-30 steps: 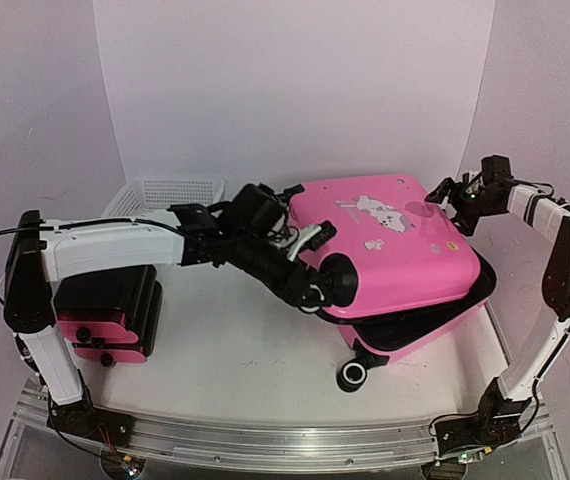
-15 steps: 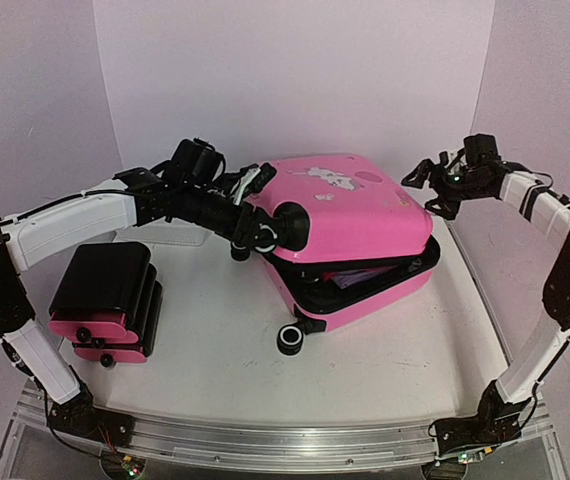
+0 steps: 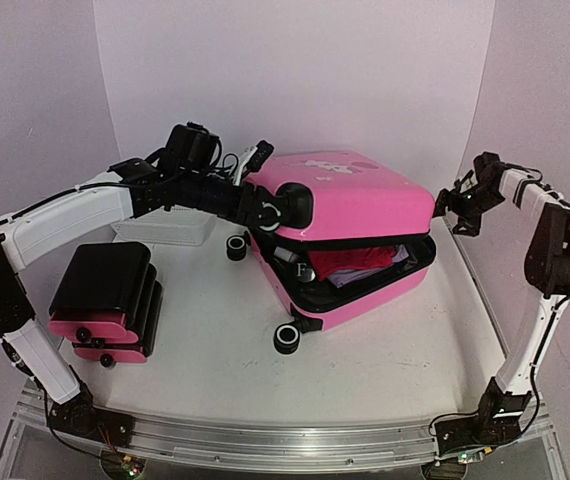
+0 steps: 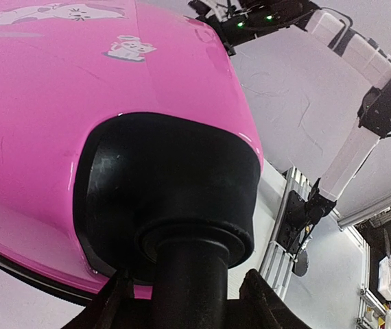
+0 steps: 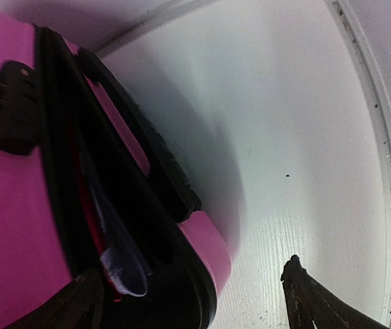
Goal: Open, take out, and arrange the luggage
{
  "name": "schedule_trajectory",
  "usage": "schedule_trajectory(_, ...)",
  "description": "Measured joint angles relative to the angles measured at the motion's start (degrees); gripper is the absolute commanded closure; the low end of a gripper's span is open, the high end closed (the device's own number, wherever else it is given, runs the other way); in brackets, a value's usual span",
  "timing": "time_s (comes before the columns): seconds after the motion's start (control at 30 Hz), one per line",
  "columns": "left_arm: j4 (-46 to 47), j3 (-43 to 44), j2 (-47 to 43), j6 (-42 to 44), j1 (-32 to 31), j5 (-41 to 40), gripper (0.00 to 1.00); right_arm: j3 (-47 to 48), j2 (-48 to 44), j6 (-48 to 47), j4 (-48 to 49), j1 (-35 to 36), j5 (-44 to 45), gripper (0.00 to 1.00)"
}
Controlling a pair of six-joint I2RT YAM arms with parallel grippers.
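Pink suitcase (image 3: 355, 210) lies mid-table (image 3: 215, 350), lid ajar over red clothes (image 3: 350, 262). The left gripper (image 3: 270, 212) clamps the lid's wheel (image 4: 175, 199). The right gripper (image 3: 455, 210) is spread open beside its right corner.

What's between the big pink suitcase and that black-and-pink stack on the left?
A white basket, toward the back. In the overhead view, mostly bare white table lies between the suitcase and the stack.
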Motion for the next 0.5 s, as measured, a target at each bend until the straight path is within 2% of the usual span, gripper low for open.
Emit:
schedule_trajectory(0.2,0.5,0.9,0.0,-0.5,0.0,-1.6,1.00,0.0,6.2,-3.7,-1.0,2.9,0.7,0.26)
schedule_trajectory(0.27,0.5,2.0,0.0,-1.0,0.0,-2.2,1.00,0.0,6.9,-4.4,-0.9,3.6,1.1,0.36)
schedule_trajectory(0.37,0.6,4.0,0.0,-1.3,0.0,-4.0,1.00,0.0,7.5,-4.8,-0.7,4.2,1.1,0.44)
schedule_trajectory(0.5,1.6,7.7,1.5,-1.1,0.0,-6.1,1.00,-3.4,7.7,-3.8,1.8,5.1,1.3,0.63)
